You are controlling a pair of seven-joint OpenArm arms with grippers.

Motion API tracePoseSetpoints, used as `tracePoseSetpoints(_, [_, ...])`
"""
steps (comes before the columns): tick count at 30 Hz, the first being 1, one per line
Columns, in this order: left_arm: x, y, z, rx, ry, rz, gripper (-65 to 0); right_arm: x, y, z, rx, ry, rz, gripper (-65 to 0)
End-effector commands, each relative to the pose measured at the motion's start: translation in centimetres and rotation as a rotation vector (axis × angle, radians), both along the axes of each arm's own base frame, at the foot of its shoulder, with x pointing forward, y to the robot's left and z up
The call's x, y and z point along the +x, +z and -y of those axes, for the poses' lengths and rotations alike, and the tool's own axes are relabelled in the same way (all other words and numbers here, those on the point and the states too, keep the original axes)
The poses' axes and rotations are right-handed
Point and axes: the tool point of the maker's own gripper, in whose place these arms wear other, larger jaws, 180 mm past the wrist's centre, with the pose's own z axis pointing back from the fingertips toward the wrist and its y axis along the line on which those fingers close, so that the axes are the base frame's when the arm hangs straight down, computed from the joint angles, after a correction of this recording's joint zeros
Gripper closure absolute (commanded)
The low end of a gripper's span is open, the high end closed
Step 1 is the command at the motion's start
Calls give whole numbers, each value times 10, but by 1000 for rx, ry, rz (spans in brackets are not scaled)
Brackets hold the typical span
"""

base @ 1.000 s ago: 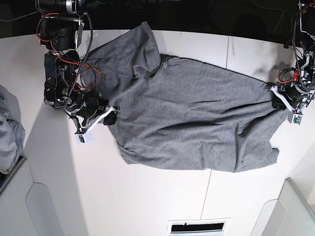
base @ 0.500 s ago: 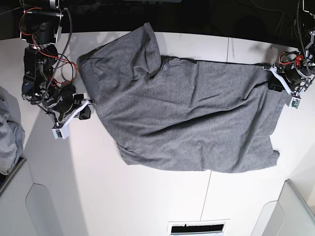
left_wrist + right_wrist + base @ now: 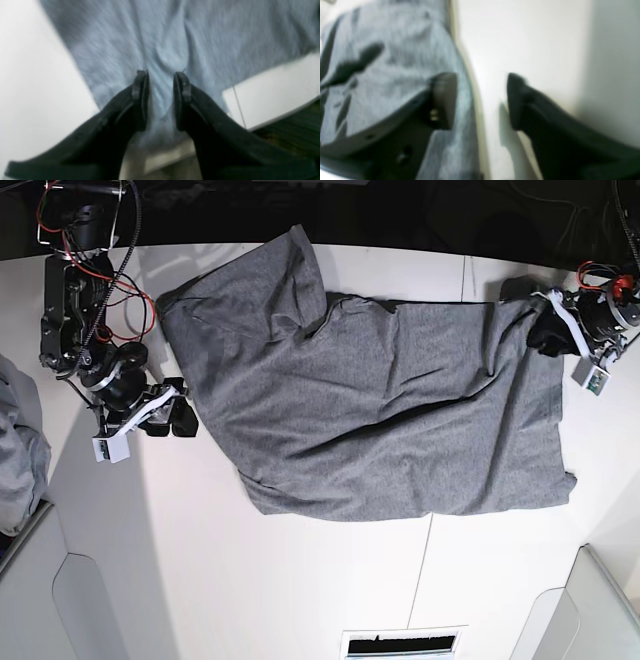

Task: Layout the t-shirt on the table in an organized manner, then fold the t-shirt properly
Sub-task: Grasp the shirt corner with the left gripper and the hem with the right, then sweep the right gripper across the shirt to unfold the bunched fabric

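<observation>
The heather grey t-shirt (image 3: 380, 410) lies spread across the white table (image 3: 300, 580), one sleeve pointing toward the far edge. At the view's right, my left gripper (image 3: 545, 330) is shut on the shirt's far right corner, which is lifted slightly. In the left wrist view a bunched ridge of t-shirt (image 3: 150, 37) runs between the fingers of the left gripper (image 3: 161, 77). My right gripper (image 3: 178, 415) stands open beside the shirt's left edge. In the right wrist view the right gripper (image 3: 482, 80) straddles the t-shirt (image 3: 382, 50) hem, one finger over cloth, the other over bare table (image 3: 532, 37).
A paler bunched cloth (image 3: 15, 450) lies at the left edge. Light grey rounded bins sit at the bottom left (image 3: 60, 600) and bottom right (image 3: 600, 610). A white slotted panel (image 3: 400, 642) is at the near edge. Beyond the table's far edge it is dark.
My right gripper has opened and let go of the shirt's left edge, after moving left. My left gripper carried the right corner toward the far edge, drawing it slightly inward.
</observation>
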Motion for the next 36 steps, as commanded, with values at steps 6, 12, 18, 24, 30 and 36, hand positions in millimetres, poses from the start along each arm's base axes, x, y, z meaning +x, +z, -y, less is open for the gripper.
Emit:
tracePoseSetpoints(6, [26,32,-27,-1,104,142,-181,27,11,-25,12,15,44,-333])
tracePoseSetpoints(12, [31,10,-47,10,192,105,-181,34,-14,-57,70,35,-49,-324])
tracePoseSetpoints(18, [24,-2,-55,-8,230,73,-181,28,-21,-71,123,67,-73,0])
tracePoseSetpoints(24, [25,-1,-54,-25,235,77,-181,40,23,-91,236,100,-3,0])
tracePoseSetpoints(30, [26,0,-53,-35,237,81,-181,32,75,-153,268,268,69,0])
tracePoseSetpoints(36, [26,0,-53,-33,237,80,-181,-27,67,-233,138,580,61,0])
